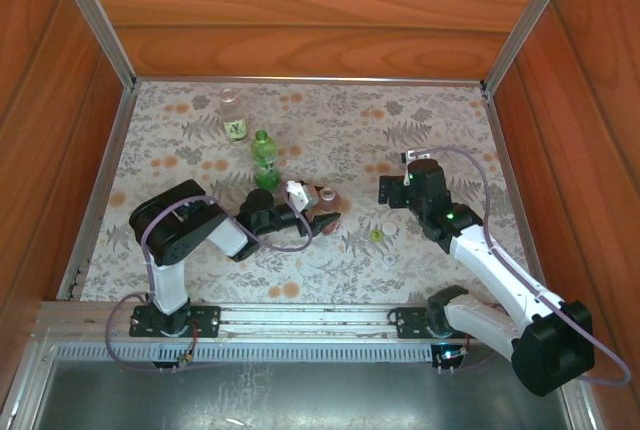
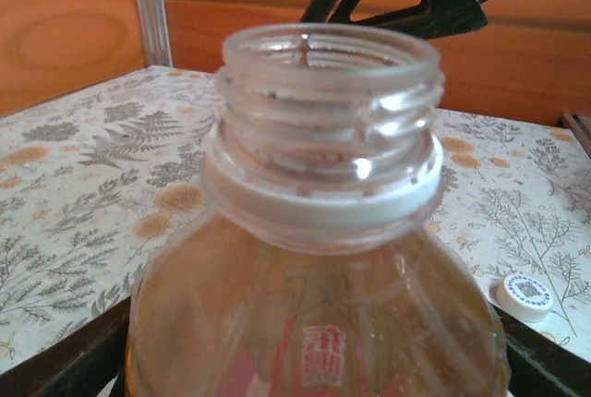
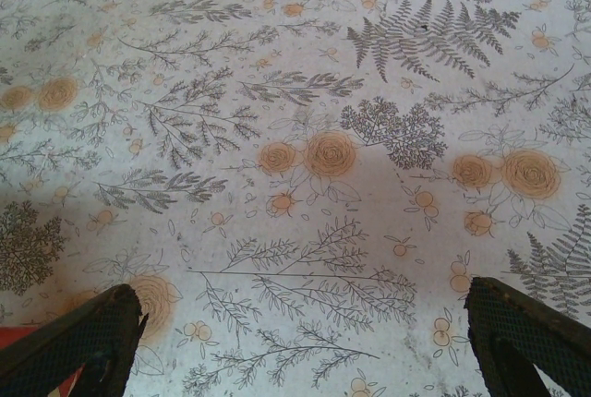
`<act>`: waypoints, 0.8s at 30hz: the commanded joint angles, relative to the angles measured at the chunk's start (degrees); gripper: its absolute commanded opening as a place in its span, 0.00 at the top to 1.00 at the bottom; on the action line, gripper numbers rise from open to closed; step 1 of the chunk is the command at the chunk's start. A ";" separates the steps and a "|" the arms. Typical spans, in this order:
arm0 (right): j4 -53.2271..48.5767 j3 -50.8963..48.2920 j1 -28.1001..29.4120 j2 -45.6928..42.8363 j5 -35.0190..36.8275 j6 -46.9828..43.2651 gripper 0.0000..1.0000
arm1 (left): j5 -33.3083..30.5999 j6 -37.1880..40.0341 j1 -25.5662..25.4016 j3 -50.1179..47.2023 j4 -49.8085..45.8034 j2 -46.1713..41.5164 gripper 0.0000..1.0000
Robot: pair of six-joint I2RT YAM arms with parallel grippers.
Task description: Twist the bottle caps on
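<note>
The flower-and-fern printed desk (image 1: 450, 130) carries everything, matte and flat. Of the three bottles, the amber bottle (image 2: 314, 305) matters now: it stands upright, long axis vertical, between the fingers of the left claw (image 1: 318, 218). The dark fingers sit at either side of its shoulder, though whether they actually press the thin, ribbed clear plastic I cannot tell. Its threaded neck is bare and open, with a pale collar ring under it. The green bottle (image 1: 263, 160) and the clear labelled bottle (image 1: 234, 122) stand farther back, apart from both arms. The right claw (image 3: 300, 332) hangs wide and empty over bare desk. The yellow-green cap (image 1: 377, 235) lies between the amber bottle and the right arm (the nearer arm, I judge), a small, smooth disc. A white cap (image 2: 524, 296) lies flat just beyond the amber bottle.
</note>
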 commanded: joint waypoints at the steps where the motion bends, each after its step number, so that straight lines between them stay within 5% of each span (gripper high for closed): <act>1: -1.11 0.47 -0.29 -0.10 0.49 1.54 0.04 | 1.56 -0.56 -0.51 0.77 1.31 0.86 0.32; 7: -4.04 1.45 -0.29 -1.28 1.35 5.81 0.00 | 3.01 -0.12 -0.48 0.09 1.25 -0.15 0.34; 14: -3.53 -4.71 -0.29 -8.35 -10.77 7.88 0.00 | 5.83 2.32 0.07 -1.98 1.27 -1.60 0.35; 21: -18.69 -1.17 1.23 -4.68 -19.19 9.13 0.05 | 9.26 2.97 2.28 -4.29 1.08 -2.84 0.35; 24: -23.33 -0.99 5.02 -4.26 -15.17 11.27 0.09 | 9.84 3.24 2.47 -5.07 0.58 -3.01 0.35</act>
